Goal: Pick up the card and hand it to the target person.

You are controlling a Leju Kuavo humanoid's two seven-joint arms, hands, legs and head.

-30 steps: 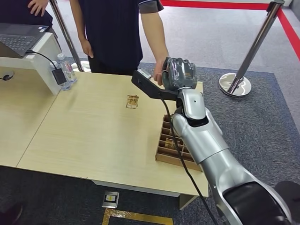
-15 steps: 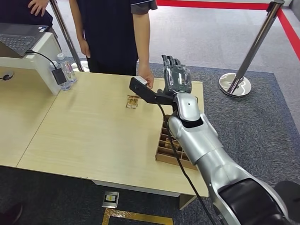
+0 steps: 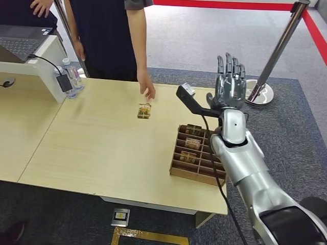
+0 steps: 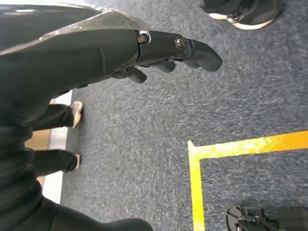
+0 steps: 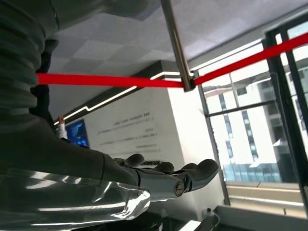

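My right hand (image 3: 230,84) is raised above the table's far right corner, fingers straight and spread, holding nothing; in the right wrist view the same hand (image 5: 171,177) is stretched out flat. A brown divided tray (image 3: 175,166) below my forearm holds a few brown cards (image 3: 192,143). One small golden-brown card (image 3: 144,110) lies flat on the table (image 3: 96,148). The person in dark clothes (image 3: 108,35) stands behind the table, with a hand (image 3: 147,90) just above that card; whether it holds anything I cannot tell. My left hand (image 4: 171,50) hangs over the carpet with fingers extended and nothing in them.
A stanchion post with a round base (image 3: 260,92) stands at the right on the carpet. A laptop (image 3: 19,43) on a white stand, two water bottles (image 3: 72,76) and a charger sit at the far left. Yellow tape (image 4: 196,183) marks the floor.
My right hand has opened from a curled pose and swung right and up, away from the person. The person's hand has drawn back left, toward the card on the table.
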